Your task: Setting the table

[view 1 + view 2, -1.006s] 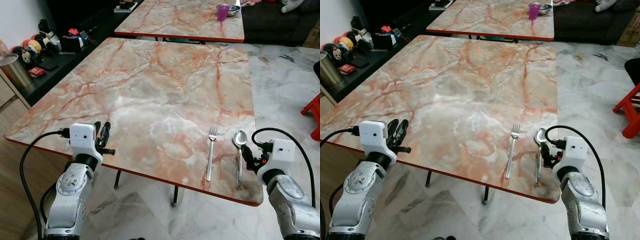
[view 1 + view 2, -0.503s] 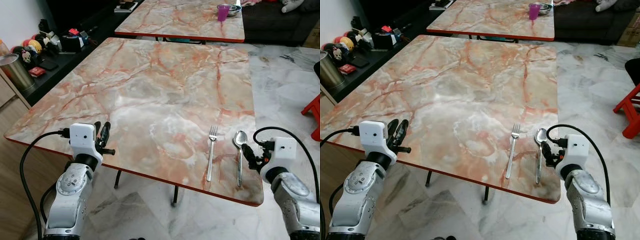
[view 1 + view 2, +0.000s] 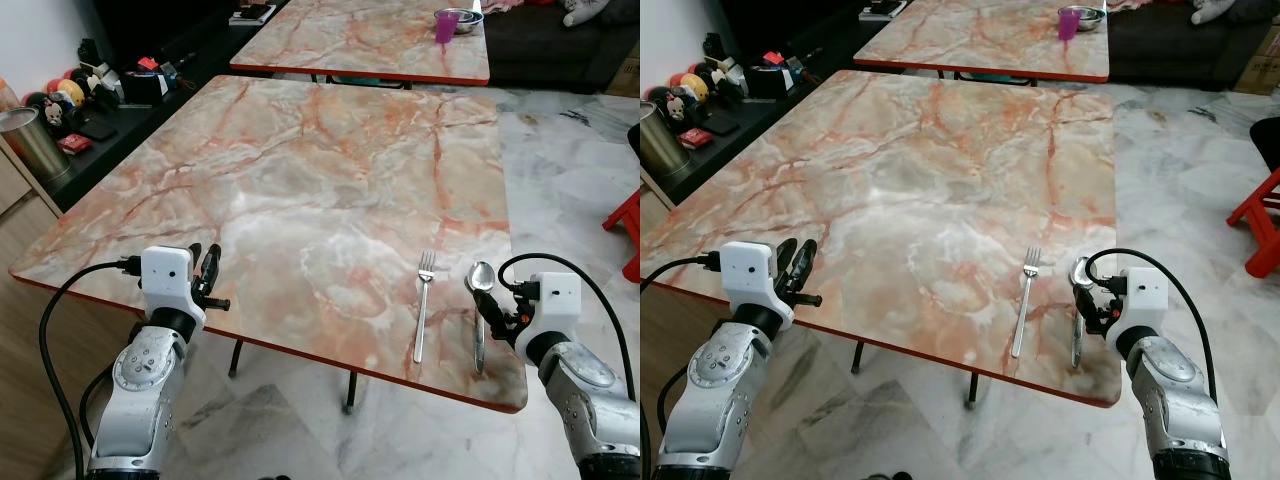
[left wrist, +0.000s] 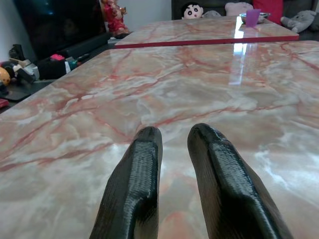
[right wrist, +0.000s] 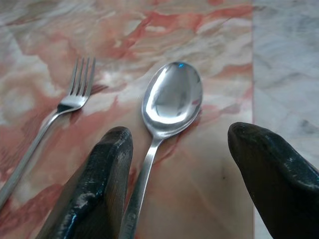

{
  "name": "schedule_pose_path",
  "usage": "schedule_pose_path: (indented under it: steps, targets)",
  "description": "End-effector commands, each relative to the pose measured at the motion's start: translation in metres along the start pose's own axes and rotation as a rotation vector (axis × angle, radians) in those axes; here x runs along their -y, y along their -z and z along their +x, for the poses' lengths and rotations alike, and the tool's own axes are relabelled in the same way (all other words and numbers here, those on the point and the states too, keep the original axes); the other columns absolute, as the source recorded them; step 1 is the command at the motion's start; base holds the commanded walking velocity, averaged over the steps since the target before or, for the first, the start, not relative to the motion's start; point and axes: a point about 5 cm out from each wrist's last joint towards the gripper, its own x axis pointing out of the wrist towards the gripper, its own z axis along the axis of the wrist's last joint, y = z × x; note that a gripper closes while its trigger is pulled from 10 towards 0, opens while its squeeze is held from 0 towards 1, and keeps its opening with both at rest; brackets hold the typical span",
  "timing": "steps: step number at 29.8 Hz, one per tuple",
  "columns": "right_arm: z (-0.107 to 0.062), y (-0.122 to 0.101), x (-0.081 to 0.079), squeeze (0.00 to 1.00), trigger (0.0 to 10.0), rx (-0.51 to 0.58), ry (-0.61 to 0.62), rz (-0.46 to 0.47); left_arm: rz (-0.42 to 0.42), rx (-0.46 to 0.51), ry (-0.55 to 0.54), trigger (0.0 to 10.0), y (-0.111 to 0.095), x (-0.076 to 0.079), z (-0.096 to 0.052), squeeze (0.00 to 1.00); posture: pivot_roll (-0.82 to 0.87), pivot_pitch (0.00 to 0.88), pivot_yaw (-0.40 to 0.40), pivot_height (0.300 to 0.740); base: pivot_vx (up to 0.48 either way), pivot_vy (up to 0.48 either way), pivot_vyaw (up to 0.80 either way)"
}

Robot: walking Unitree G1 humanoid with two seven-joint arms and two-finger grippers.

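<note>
A square worktop (image 3: 300,190) of glossy marble pattern, pale grey veined in salmon and rust with a red rim, spreads ahead of the robot on thin dark legs, and window light glares off its far half. A steel fork (image 3: 422,316) and a steel spoon (image 3: 479,310) lie side by side toward 4 o'clock on it, near the front edge, tines and bowl pointing away from the robot, the spoon nearer the right edge. The right end effector (image 3: 490,312) sits low over the spoon's handle at that same corner; the right wrist view shows its 2 black fingers (image 5: 94,194) spread wide, 1 on each side of the handle, with the bowl (image 5: 173,98) just ahead of them and the fork off to one side. The left end effector (image 3: 205,275) hovers above the front edge toward 8 o'clock, its fingers (image 4: 137,194) nearly together with a narrow gap and nothing between them. Beyond, toward 12 o'clock, a second worktop (image 3: 370,40) of the same marble carries a purple cup (image 3: 445,24) beside a metal bowl (image 3: 464,17). Toward 10 o'clock a low dark shelf (image 3: 110,125) holds small toys and boxes, with a steel canister (image 3: 30,140) beside it. The floor (image 3: 570,160) is pale marble tile, a dark sofa (image 3: 560,45) stands at 1 o'clock, and a red stool (image 3: 625,225) juts in at 3 o'clock.
</note>
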Motion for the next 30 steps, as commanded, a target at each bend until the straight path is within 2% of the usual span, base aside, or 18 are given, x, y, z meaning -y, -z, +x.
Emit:
schedule_pose_path:
  steps: [1, 15, 30]
  targets:
    - [0.002, -0.003, 0.000, 0.00, 10.0, 0.009, -0.023, -0.016, 0.009, -0.024, -0.006, 10.0, 0.004, -0.002, -0.002, 0.00, 0.06, 0.092, 0.031, 0.740, 0.000, 0.000, 0.00]
    - [0.007, 0.005, 0.009, 0.00, 10.0, -0.048, 0.001, -0.003, 0.013, -0.028, -0.009, 10.0, 0.004, -0.002, -0.002, 0.00, 0.06, 0.093, 0.032, 0.740, 0.000, 0.000, 0.00]
    - [0.011, -0.003, 0.013, 0.00, 10.0, -0.022, -0.003, -0.017, 0.013, -0.028, -0.013, 10.0, 0.004, -0.003, -0.002, 0.00, 0.07, 0.091, 0.031, 0.740, 0.000, 0.000, 0.00]
